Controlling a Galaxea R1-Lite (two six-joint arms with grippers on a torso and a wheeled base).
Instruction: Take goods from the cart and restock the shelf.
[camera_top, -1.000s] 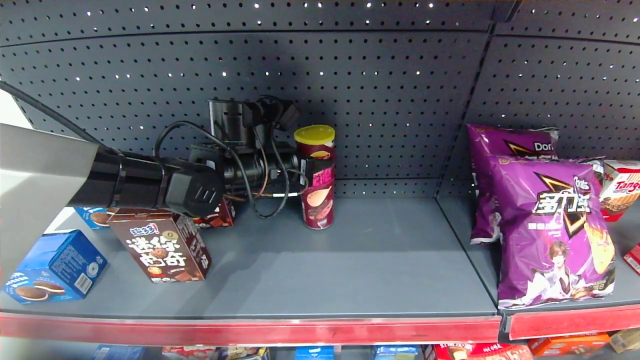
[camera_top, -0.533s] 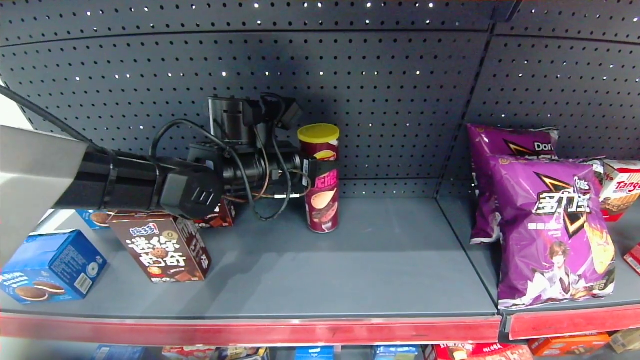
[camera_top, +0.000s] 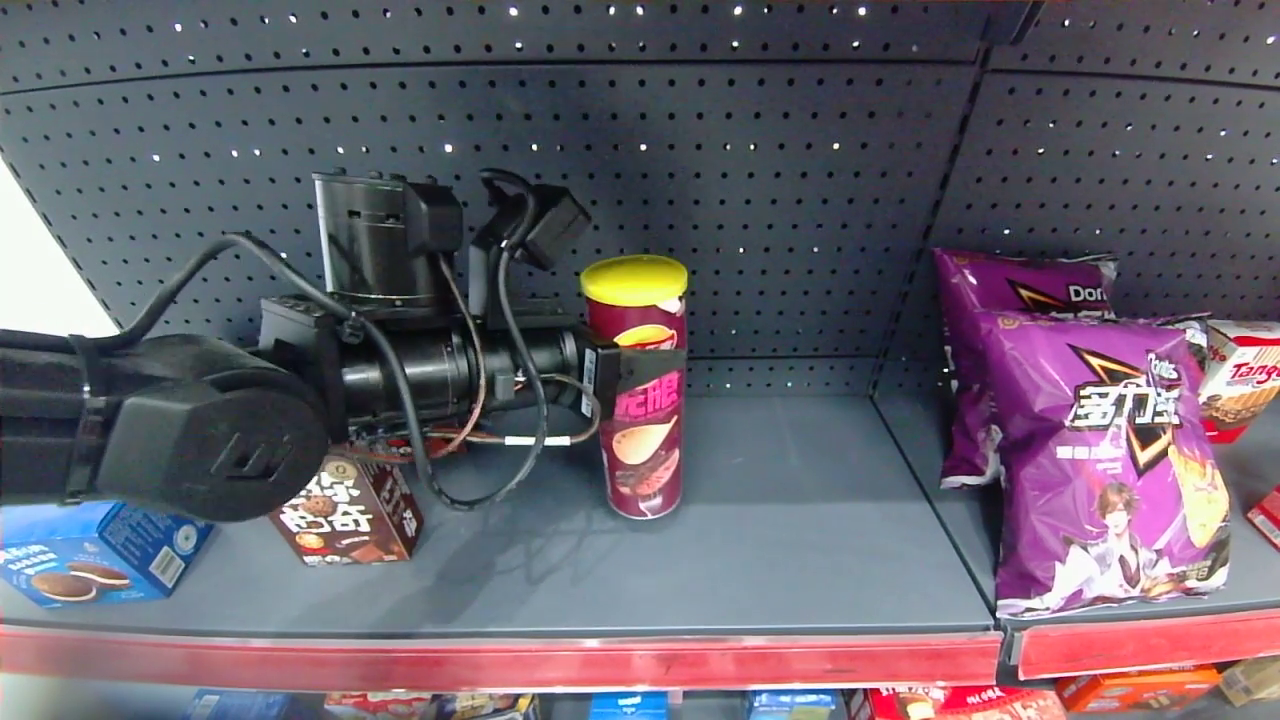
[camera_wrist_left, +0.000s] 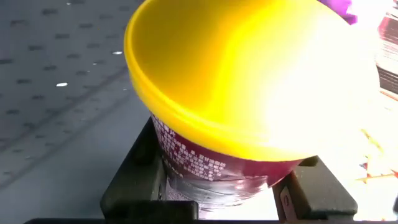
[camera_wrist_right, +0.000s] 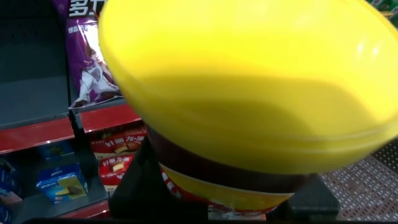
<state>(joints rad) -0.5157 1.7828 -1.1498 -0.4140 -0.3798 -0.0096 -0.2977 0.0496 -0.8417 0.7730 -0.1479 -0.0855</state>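
Observation:
A maroon chips can with a yellow lid stands upright on the grey shelf, about midway between its back and front. My left gripper is shut on the can's upper half, reaching in from the left. The left wrist view looks down on the yellow lid, with black fingers on either side of the can. In the right wrist view a second yellow-lidded chips can sits in my right gripper, which is shut on it in front of the shelving.
A brown cookie box and a blue cookie box stand left of the can, partly under the arm. Purple chip bags and a red-and-white box fill the right. Bare shelf lies between can and bags.
The left arm has drawn back toward the shelf's front with the can, which now stands nearer the front edge. The arm now covers more of the brown box.

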